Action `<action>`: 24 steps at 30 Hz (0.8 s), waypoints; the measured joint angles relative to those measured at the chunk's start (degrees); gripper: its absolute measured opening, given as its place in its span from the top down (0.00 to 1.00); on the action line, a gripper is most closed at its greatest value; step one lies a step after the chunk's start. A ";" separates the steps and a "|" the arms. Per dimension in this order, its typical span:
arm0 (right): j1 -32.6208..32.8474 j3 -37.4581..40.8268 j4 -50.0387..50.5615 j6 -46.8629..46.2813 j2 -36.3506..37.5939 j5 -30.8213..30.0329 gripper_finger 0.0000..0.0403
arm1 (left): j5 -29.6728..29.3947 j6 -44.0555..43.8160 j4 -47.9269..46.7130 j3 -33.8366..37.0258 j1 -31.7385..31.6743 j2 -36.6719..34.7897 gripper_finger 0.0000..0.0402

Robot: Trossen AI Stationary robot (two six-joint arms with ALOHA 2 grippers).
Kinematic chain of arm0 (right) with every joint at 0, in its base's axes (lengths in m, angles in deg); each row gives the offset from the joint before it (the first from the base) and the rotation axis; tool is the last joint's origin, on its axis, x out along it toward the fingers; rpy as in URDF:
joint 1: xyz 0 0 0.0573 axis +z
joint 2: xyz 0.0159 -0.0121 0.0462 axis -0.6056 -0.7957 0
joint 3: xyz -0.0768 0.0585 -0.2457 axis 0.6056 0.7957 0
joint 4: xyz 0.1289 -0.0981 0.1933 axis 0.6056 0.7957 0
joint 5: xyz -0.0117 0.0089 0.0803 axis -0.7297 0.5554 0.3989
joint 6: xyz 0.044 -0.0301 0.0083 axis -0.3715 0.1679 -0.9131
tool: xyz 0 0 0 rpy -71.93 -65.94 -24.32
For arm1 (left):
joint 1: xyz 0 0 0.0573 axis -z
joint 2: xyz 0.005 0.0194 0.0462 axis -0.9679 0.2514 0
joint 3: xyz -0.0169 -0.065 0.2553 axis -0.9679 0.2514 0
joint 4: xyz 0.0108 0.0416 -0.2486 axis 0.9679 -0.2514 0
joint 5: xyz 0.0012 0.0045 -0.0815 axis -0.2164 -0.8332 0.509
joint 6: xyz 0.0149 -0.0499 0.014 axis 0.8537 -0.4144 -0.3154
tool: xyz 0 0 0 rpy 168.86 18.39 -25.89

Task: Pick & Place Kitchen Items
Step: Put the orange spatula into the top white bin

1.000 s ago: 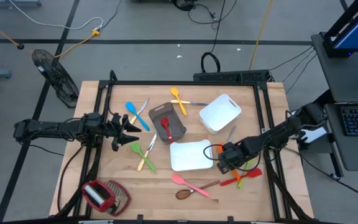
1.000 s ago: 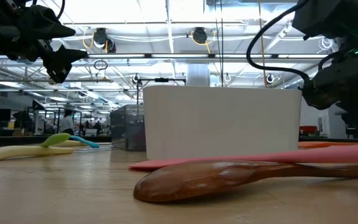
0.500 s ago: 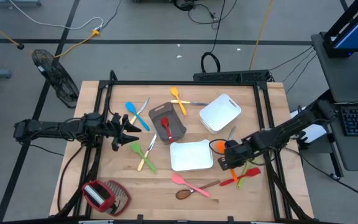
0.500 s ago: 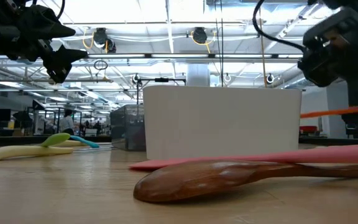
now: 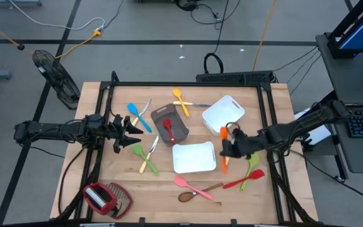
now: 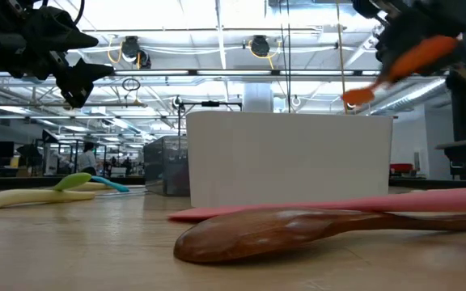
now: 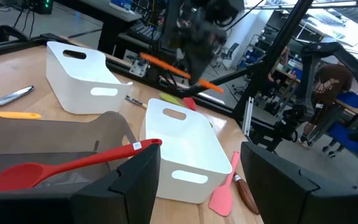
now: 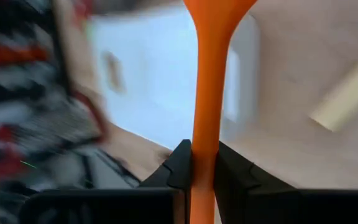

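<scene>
Wooden table [image 5: 188, 94] from above: right gripper [image 5: 229, 146] carries an orange utensil [image 5: 224, 144] toward the far tray, likely to drop it in; other utensils lie scattered. Low down, it rides high. Left gripper [image 5: 133, 132] waits spread, far left. Right wrist: fingers [image 8: 180, 163] clamp the handle.

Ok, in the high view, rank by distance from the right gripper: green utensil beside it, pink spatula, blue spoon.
From the right gripper, shut on the orange utensil:
1. Green utensil, just toward the table's front-right.
2. Pink spatula, front centre.
3. Blue spoon, far left, near the left gripper.
</scene>
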 joint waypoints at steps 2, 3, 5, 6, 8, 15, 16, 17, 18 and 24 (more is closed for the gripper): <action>-2.41 -0.02 -1.73 -0.68 1.27 -0.74 0.92 | 0.00 0.21 0.00 0.00 0.01 -0.01 0.43; -3.87 -0.02 -2.53 -0.77 1.73 -0.75 0.92 | 0.00 0.22 0.00 0.00 0.00 -0.02 0.43; -7.18 -0.02 -4.29 -0.60 2.44 -0.62 0.92 | 0.00 0.24 -0.01 0.00 0.01 0.00 0.43; -8.89 -0.04 -4.85 -0.58 2.73 -0.58 0.92 | 0.00 0.24 -0.02 0.00 0.01 0.00 0.43; -12.55 -0.04 -6.16 -0.39 3.09 -0.32 0.92 | 0.00 0.26 0.00 0.00 -0.01 -0.01 0.43; -26.84 -0.11 -10.05 4.59 2.06 10.78 0.92 | 0.00 0.01 0.00 0.00 0.01 0.00 0.43; -28.65 -0.11 -10.01 4.69 1.80 11.90 0.92 | 0.00 -0.01 0.00 0.01 0.01 -0.02 0.43; -30.36 -0.11 -10.11 4.81 1.60 12.92 0.92 | 0.00 -0.02 0.00 0.00 0.01 0.00 0.43; -32.14 -0.11 -10.10 4.88 1.42 14.28 0.92 | 0.00 -0.03 0.00 0.00 0.01 0.00 0.43; -39.49 -0.11 -10.01 4.63 0.54 19.81 0.91 | 0.00 -0.59 0.02 0.00 0.01 -0.02 0.43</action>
